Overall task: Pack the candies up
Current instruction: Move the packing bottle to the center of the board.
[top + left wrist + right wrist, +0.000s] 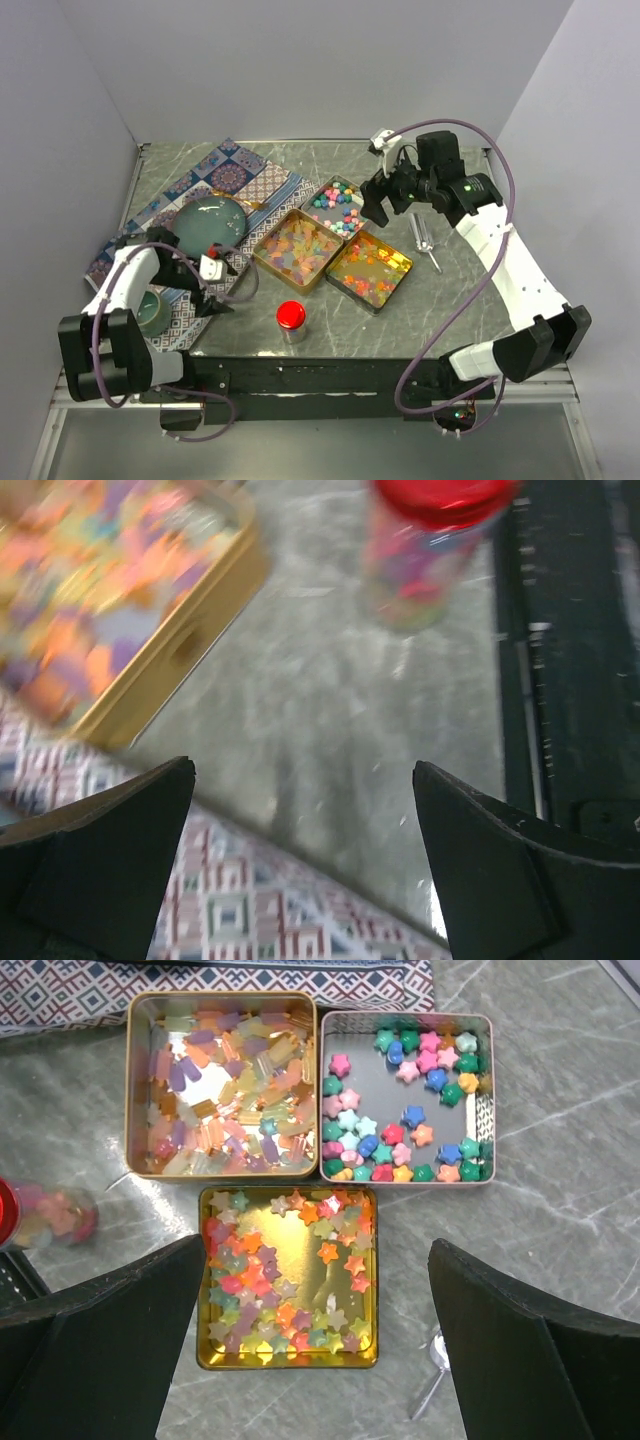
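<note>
The left gripper (213,290) is left of centre in the top view. It hangs low over the near edge of a patterned cloth (240,172), with its jaws spread wide and nothing between them. In the left wrist view the same gripper (302,770) is above the border between the cloth and the grey table (330,710). A small green cup (152,308) sits on the cloth beside the left arm. A round teal plate (210,220) lies further back on the same cloth.

To the right, near the front edge of the table, stands a clear jar (291,320) with a red lid. Some pastel candies (55,1215) can be seen inside it.

Three square tins lie in the centre, touching one another, and most of the candies are in them. The left tin (298,248) holds translucent candies (222,1085) in yellow and pink. The back tin (338,203) holds opaque star candies (405,1095) in pink, blue and green, and part of its floor is bare. The front right tin (370,268) holds orange, red and yellow stars (288,1275).

The right gripper (374,207) hovers above the tins, just right of the back one, with its jaws fully apart and empty. Further right, a small metal tool (427,243) lies on the table.
</note>
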`<state>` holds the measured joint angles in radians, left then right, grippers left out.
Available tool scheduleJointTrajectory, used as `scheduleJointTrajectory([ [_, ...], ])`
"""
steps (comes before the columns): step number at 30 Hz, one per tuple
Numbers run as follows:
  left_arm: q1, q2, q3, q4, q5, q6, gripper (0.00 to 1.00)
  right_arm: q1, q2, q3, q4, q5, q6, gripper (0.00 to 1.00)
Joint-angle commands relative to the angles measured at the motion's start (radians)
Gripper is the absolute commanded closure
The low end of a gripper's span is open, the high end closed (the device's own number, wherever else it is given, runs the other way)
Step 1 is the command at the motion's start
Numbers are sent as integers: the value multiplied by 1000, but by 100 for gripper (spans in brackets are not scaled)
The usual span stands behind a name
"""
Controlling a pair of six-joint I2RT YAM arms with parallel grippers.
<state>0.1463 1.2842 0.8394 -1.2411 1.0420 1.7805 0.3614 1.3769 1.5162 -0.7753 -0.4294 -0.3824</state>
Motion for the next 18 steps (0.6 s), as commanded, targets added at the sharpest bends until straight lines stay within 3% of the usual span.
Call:
scheduleJointTrajectory([
  [1, -106, -22, -51, -121, 73, 267, 3, -10, 17, 16, 25, 9, -3, 0],
  [3, -142, -84, -97, -25, 119, 194, 3, -15, 24, 12, 27, 12, -3, 0],
  [4, -222, -112, -115, 45, 127, 5, 3, -15, 25, 10, 30, 15, -3, 0],
  [6, -273, -205, -192, 343, 142, -235, 2, -16, 28, 10, 30, 18, 0, 0],
  [7, -319, -235, -222, 439, 136, -454, 1, -15, 30, 13, 24, 18, 0, 0],
  [8, -342, -261, -253, 630, 133, -548, 1, -16, 31, 15, 21, 18, -3, 0],
  [12, -439, -345, -365, 1004, 52, -965, 1, -18, 34, 19, 1, 18, -13, 0],
  [15, -534, -306, -362, 1121, -2, -1175, 1, -18, 30, 10, 2, 14, -12, 0],
  [18, -594, -216, -304, 1120, -103, -1248, 1, -18, 28, 12, -1, 9, -12, 0],
])
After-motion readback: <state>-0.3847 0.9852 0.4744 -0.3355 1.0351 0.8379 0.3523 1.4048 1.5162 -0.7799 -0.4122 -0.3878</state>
